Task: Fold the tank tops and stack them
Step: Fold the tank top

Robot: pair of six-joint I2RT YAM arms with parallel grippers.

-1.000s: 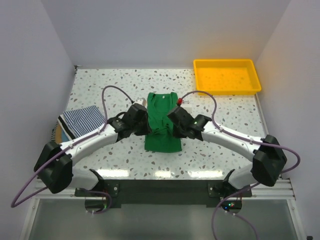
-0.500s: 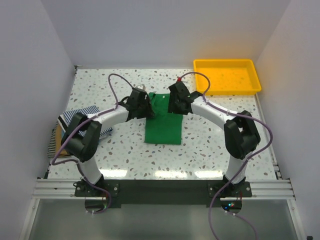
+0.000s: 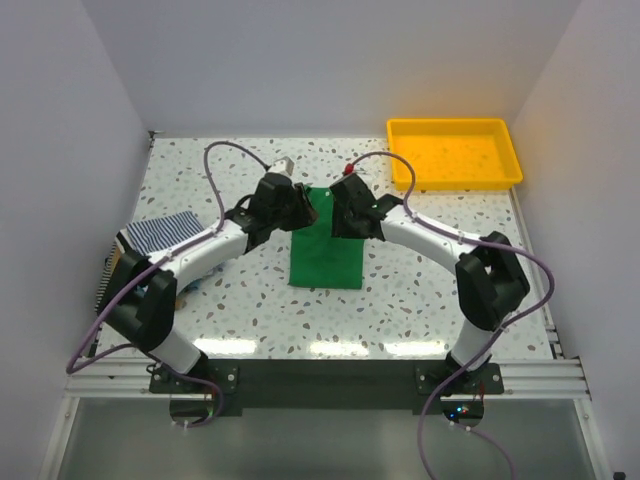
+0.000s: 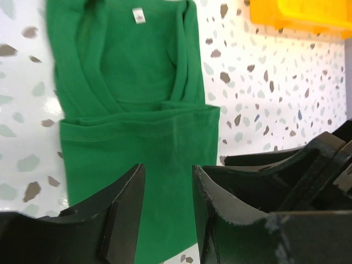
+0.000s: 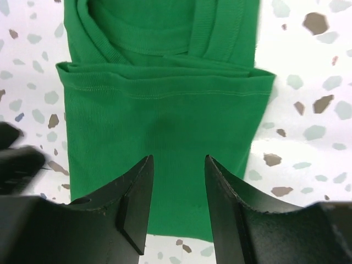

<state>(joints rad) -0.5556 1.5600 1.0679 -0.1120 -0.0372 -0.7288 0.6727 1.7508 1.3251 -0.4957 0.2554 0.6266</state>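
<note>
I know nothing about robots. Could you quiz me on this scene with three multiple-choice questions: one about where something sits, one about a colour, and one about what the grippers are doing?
1. Where does the yellow tray sit?
A) far right corner
B) near left corner
C) between the two arms

2. What colour is the tank top lying under the two grippers?
A) tan
B) green
C) blue

3. What state are the left gripper and the right gripper in?
A) both shut on cloth
B) one open, one shut
C) both open, holding nothing

Answers:
1 A: the top view shows the tray at the far right corner.
2 B: both wrist views look down on green cloth.
3 C: each wrist view shows the jaws apart, with the cloth lying flat below them.
</note>
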